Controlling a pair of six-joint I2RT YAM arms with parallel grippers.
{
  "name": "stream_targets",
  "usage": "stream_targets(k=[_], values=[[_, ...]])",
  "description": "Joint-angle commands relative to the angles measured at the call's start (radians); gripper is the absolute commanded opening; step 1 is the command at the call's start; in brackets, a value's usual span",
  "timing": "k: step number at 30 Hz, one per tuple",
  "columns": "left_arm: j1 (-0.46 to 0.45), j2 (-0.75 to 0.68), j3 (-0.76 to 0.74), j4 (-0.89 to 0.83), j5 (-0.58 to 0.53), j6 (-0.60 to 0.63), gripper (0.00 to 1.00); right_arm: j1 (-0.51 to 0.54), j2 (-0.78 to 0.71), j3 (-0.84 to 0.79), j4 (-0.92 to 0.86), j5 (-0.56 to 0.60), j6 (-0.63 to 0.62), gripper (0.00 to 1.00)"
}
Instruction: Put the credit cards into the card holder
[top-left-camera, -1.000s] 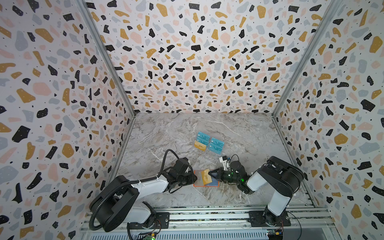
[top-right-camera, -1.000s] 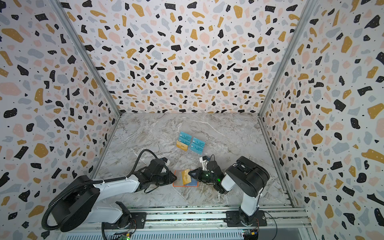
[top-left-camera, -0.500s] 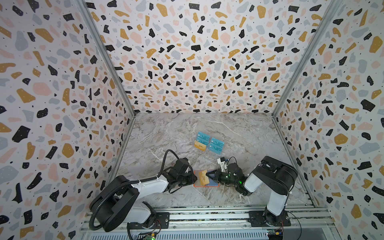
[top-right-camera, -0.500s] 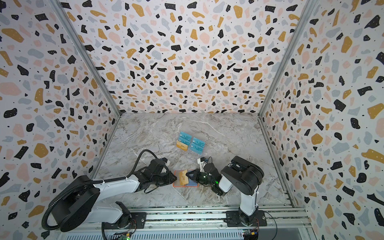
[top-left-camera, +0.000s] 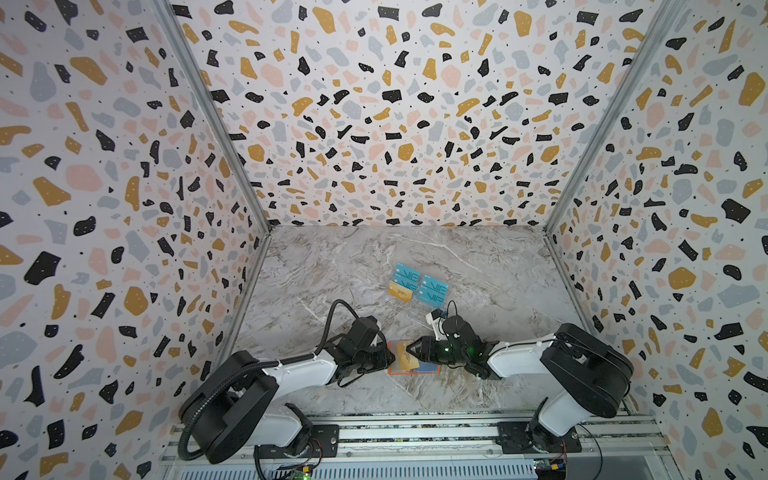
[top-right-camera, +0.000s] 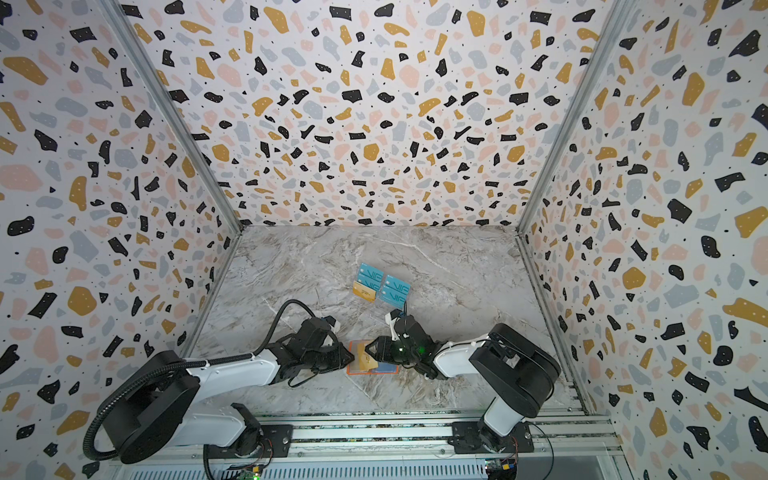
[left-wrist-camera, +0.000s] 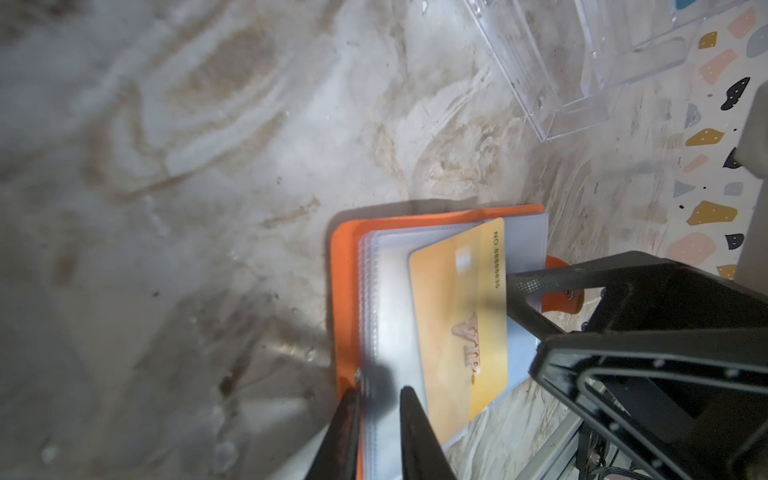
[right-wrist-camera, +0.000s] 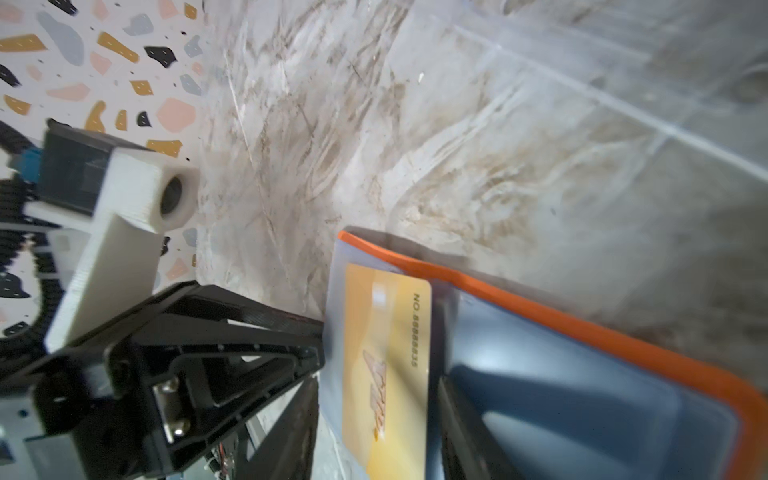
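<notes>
The orange card holder lies open near the front rail, its clear sleeves fanned up. My left gripper is shut on the holder's cover and sleeve edges. A gold credit card sits partly inside a clear sleeve. My right gripper stands open, one finger on each side of that card without pinching it. Further back, teal VIP cards and one gold card stand in a rack.
The transparent acrylic tiered rack stands just behind the right gripper. The left arm's wrist camera block is close beside the holder. Terrazzo walls enclose the marble floor on three sides, and a metal rail runs along the front.
The right gripper was shut on the gold card and has opened, leaving the card in the sleeve. The left gripper has kept its hold on the holder.
</notes>
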Motion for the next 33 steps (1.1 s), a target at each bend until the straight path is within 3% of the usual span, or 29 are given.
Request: stream_targets(k=[1, 8, 33], values=[[-0.005, -0.004, 0.001, 0.019, 0.011, -0.002, 0.21, 0.007, -0.034, 0.027, -0.232, 0.014, -0.077, 0.49], [-0.006, -0.008, -0.01, 0.038, 0.008, -0.002, 0.21, 0.047, -0.015, 0.072, -0.28, -0.018, -0.102, 0.49], [-0.008, -0.012, -0.051, 0.107, 0.01, -0.032, 0.21, 0.161, 0.114, 0.322, -0.488, 0.067, -0.222, 0.48]])
